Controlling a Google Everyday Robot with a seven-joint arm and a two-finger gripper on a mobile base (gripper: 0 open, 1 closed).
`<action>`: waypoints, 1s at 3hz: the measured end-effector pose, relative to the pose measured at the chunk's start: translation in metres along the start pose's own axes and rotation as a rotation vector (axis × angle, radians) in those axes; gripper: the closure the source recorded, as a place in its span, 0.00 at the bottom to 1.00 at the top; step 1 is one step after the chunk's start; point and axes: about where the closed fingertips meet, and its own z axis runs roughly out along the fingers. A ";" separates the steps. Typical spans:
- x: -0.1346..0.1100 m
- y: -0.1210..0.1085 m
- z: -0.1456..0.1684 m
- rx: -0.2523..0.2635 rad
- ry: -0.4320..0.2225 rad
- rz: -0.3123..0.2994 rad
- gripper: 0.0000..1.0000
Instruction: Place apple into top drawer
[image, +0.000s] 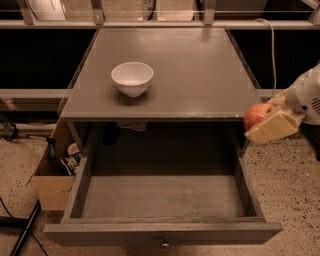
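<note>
The red-orange apple (256, 115) is held in my gripper (267, 122) at the right, just past the cabinet's front right corner and above the right wall of the open drawer. The cream fingers (272, 128) are closed around it. The top drawer (165, 231) is pulled fully out at the front, a wide grey-brown box with a small metal knob (164, 244) on its front panel. Its inside is bare except for a dark object and a white printed item at the back left.
A white bowl (132, 78) stands on the cabinet top (200, 70), left of centre. A brown cardboard box (52, 172) with odds and ends sits on the speckled floor left of the drawer. A cable (273, 47) hangs at the back right.
</note>
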 end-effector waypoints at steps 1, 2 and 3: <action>0.002 0.001 0.000 -0.001 0.002 0.003 1.00; -0.018 -0.007 0.018 -0.026 -0.031 0.017 1.00; -0.030 0.002 0.051 -0.091 -0.098 0.067 1.00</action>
